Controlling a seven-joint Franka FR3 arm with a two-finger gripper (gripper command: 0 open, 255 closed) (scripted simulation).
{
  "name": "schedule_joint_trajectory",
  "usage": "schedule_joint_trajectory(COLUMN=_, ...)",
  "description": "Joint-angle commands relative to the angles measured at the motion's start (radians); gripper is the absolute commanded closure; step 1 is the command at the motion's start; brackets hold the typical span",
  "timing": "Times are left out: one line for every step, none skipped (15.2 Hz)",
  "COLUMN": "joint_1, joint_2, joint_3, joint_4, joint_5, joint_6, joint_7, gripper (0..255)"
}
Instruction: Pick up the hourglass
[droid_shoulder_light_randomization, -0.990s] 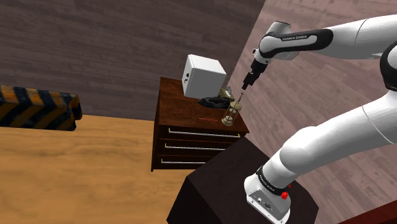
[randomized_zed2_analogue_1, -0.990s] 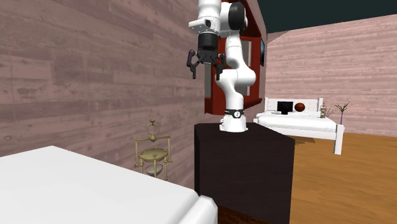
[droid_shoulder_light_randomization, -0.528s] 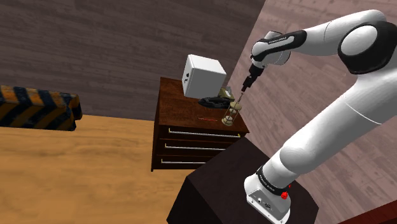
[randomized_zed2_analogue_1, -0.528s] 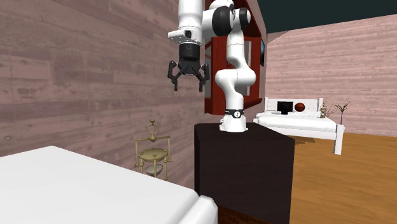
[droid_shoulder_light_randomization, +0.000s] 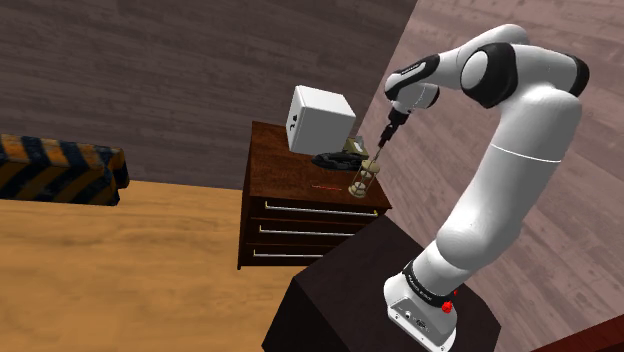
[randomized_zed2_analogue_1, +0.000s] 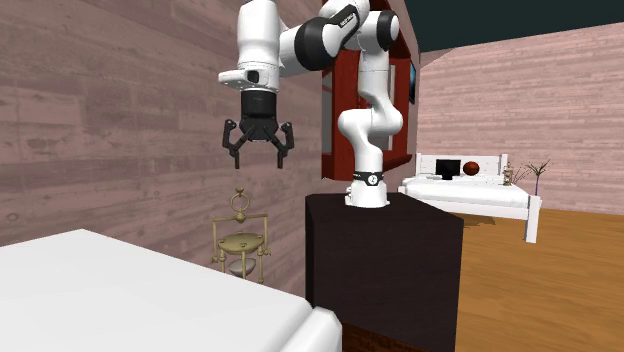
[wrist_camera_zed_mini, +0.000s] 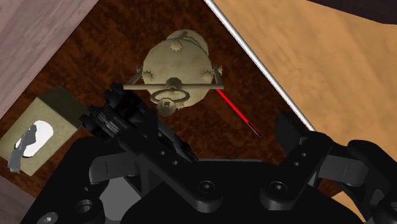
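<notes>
A brass-coloured hourglass (droid_shoulder_light_randomization: 363, 178) with a ring on top stands upright near the front right corner of a dark wooden nightstand (droid_shoulder_light_randomization: 290, 172). My black gripper (droid_shoulder_light_randomization: 385, 137) hangs open above it and a little toward the wall, pointing down. In the second exterior view the gripper (randomized_zed2_analogue_1: 257, 158) is well above the hourglass (randomized_zed2_analogue_1: 241, 243), with its fingers spread and nothing between them. Looking along the gripper (wrist_camera_zed_mini: 203, 116), the hourglass (wrist_camera_zed_mini: 176, 63) lies just beyond the fingertips (wrist_camera_zed_mini: 119, 107), apart from them.
On the nightstand stand a tilted white box (droid_shoulder_light_randomization: 320, 120), a black object (droid_shoulder_light_randomization: 334, 158) and an olive tissue box (wrist_camera_zed_mini: 37, 132); a thin red stick (wrist_camera_zed_mini: 236, 113) lies near the front edge. A wall runs close behind. The dark stand (randomized_zed2_analogue_1: 385, 260) is beside it.
The arm has swung toward the nightstand. In the second exterior view the gripper moved left and slightly down, ending over the hourglass. It stayed open; the hourglass has not moved.
</notes>
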Motion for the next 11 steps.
schedule_joint_trajectory(joint_1=-0.042, joint_2=0.088, joint_3=0.016, joint_4=0.066, joint_5=0.057, joint_6=0.004, joint_7=-0.066, gripper=0)
schedule_joint_trajectory(joint_1=-0.064, joint_2=0.131, joint_3=0.027, joint_4=0.106, joint_5=0.080, joint_6=-0.002, joint_7=-0.092, gripper=0)
schedule_joint_trajectory(joint_1=-0.088, joint_2=0.174, joint_3=0.038, joint_4=0.148, joint_5=0.100, joint_6=-0.008, joint_7=-0.117, gripper=0)
schedule_joint_trajectory(joint_1=-0.093, joint_2=0.180, joint_3=0.041, joint_4=0.155, joint_5=0.102, joint_6=-0.009, joint_7=-0.120, gripper=0)
schedule_joint_trajectory(joint_1=-0.095, joint_2=0.188, joint_3=0.045, joint_4=0.151, joint_5=0.107, joint_6=0.001, joint_7=-0.123, gripper=0)
schedule_joint_trajectory(joint_1=-0.098, joint_2=0.195, joint_3=0.048, joint_4=0.148, joint_5=0.112, joint_6=0.011, joint_7=-0.126, gripper=0)
schedule_joint_trajectory(joint_1=-0.100, joint_2=0.203, joint_3=0.051, joint_4=0.145, joint_5=0.118, joint_6=0.021, joint_7=-0.129, gripper=0)
schedule_joint_trajectory(joint_1=-0.103, joint_2=0.211, joint_3=0.055, joint_4=0.142, joint_5=0.123, joint_6=0.031, joint_7=-0.133, gripper=0)
schedule_joint_trajectory(joint_1=-0.105, joint_2=0.219, joint_3=0.058, joint_4=0.140, joint_5=0.128, joint_6=0.040, joint_7=-0.136, gripper=0)
schedule_joint_trajectory(joint_1=-0.108, joint_2=0.228, joint_3=0.062, joint_4=0.138, joint_5=0.134, joint_6=0.050, joint_7=-0.139, gripper=0)
schedule_joint_trajectory(joint_1=-0.112, joint_2=0.241, joint_3=0.068, joint_4=0.134, joint_5=0.143, joint_6=0.065, joint_7=-0.145, gripper=0)
